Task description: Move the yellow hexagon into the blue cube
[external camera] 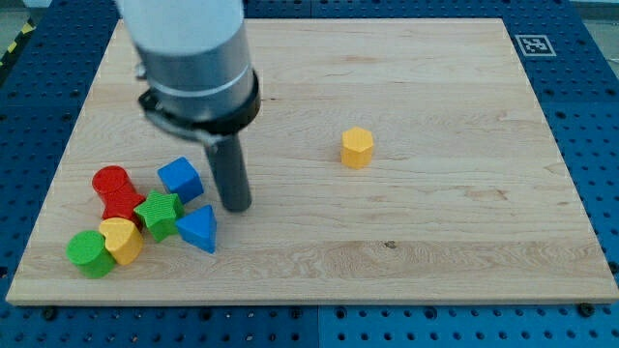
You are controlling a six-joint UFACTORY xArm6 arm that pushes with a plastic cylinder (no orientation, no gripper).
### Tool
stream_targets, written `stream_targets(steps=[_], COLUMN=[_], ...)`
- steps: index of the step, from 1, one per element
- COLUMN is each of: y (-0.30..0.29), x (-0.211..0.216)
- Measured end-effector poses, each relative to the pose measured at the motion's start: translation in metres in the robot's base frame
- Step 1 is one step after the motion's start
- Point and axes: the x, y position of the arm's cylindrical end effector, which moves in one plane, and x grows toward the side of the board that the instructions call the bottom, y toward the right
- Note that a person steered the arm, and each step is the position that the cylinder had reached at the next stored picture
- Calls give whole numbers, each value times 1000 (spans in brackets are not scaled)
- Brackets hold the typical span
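Observation:
The yellow hexagon stands alone right of the board's middle. The blue cube sits at the view's lower left, in a cluster of blocks. My tip rests on the board just right of the blue cube and just above and right of the blue triangle. It is far to the left of the yellow hexagon. The arm's grey body rises above the rod at the view's top left.
Around the blue cube lie a red block, a green star, a yellow heart-like block and a green cylinder. The wooden board lies on a blue perforated table. A marker tag is at the top right corner.

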Motion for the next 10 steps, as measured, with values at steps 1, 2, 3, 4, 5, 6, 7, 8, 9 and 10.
stream_targets(steps=[1,2,3,4,5,6,7,8,9,10], y=[0,21,98,188,195,192,170,153,138,136], x=[-67,-126,-121,-79,-77,-81,-81,-80,-76,-65])
